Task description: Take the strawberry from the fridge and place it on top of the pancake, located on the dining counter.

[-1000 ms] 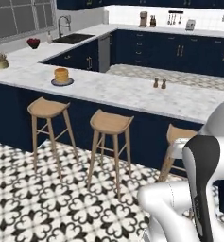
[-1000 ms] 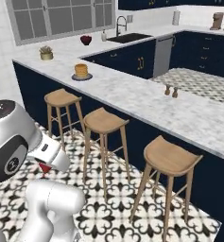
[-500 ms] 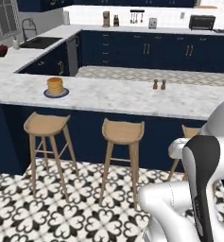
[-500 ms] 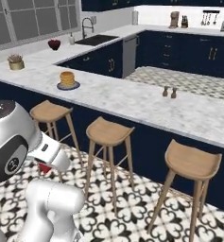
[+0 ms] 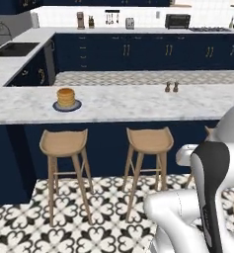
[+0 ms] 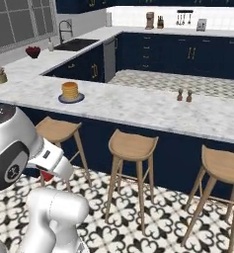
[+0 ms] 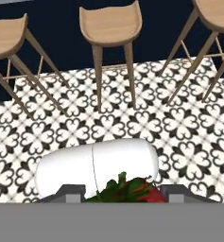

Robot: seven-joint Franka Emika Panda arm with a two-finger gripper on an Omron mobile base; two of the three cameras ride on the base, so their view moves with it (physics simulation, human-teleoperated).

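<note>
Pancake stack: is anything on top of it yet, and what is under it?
Nothing sits on the pancake; its top is bare. Under it is a dark blue plate on the counter. The strawberry is at the end effector, its lower part hidden.

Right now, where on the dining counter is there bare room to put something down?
The dining counter is bare between the pancake and the two small shakers, and left of the pancake. Those are bare spots.

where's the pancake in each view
Left base view: pancake left of centre on the dining counter.
Right base view: upper left, same counter.
Hand view: not in it.
Shared landmark: the shaker pair farther right along the counter.
</note>
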